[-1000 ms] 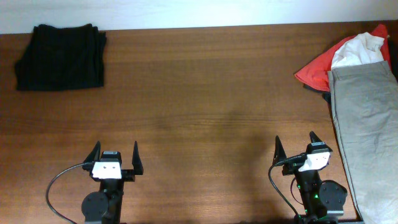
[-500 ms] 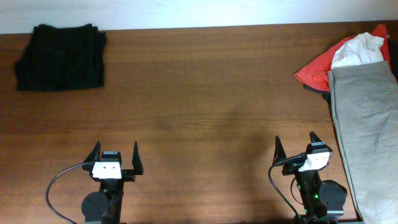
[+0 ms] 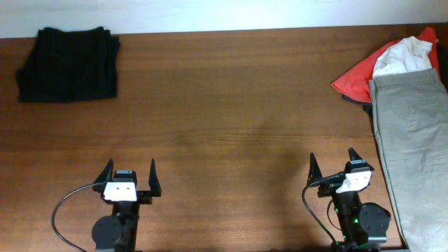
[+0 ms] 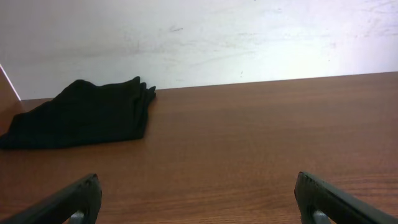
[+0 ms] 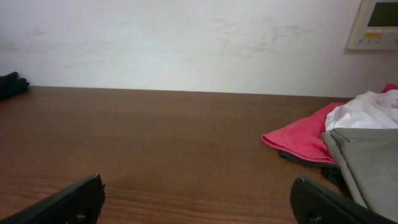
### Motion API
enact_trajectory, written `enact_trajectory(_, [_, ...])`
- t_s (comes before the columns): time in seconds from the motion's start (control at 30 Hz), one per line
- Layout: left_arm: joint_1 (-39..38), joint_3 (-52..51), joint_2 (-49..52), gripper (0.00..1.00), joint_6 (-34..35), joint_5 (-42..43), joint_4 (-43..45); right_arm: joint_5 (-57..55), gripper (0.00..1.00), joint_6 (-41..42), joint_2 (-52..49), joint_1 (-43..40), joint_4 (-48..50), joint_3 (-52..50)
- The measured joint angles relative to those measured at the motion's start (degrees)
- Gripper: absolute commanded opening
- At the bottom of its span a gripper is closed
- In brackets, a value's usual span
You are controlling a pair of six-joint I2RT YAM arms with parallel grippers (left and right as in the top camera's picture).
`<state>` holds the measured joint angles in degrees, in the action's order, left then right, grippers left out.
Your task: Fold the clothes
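The khaki-beige trousers (image 3: 413, 147) lie flat along the table's right edge, running from the back right toward the front; part of them shows in the right wrist view (image 5: 373, 158) at far right. My left gripper (image 3: 130, 173) is open and empty at the front left, far from the trousers. Its fingertips frame bare wood in the left wrist view (image 4: 199, 199). My right gripper (image 3: 333, 163) is open and empty at the front right, just left of the trousers; in its own view (image 5: 199, 199) its jaws frame bare wood.
A folded black garment (image 3: 68, 63) lies at the back left, also seen in the left wrist view (image 4: 81, 115). A red cloth (image 3: 355, 75) and a white T-shirt (image 3: 400, 56) lie under the trousers' top end at the back right. A white wall (image 5: 186, 43) backs the wooden table (image 3: 224, 105).
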<state>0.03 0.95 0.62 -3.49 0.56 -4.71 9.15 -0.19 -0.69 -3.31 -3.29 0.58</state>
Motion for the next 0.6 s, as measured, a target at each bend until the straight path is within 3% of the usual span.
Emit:
enact_trajectory(0.43, [0.0,0.0,0.0,0.99,0.0,0.0,0.0,0.3,0.99,0.7,0.0,0.0,2.8,0.0])
enact_trajectory(0.6, [0.0,0.0,0.0,0.99,0.0,0.0,0.0,10.5,0.99,11.5,0.0,0.0,4.5,0.0])
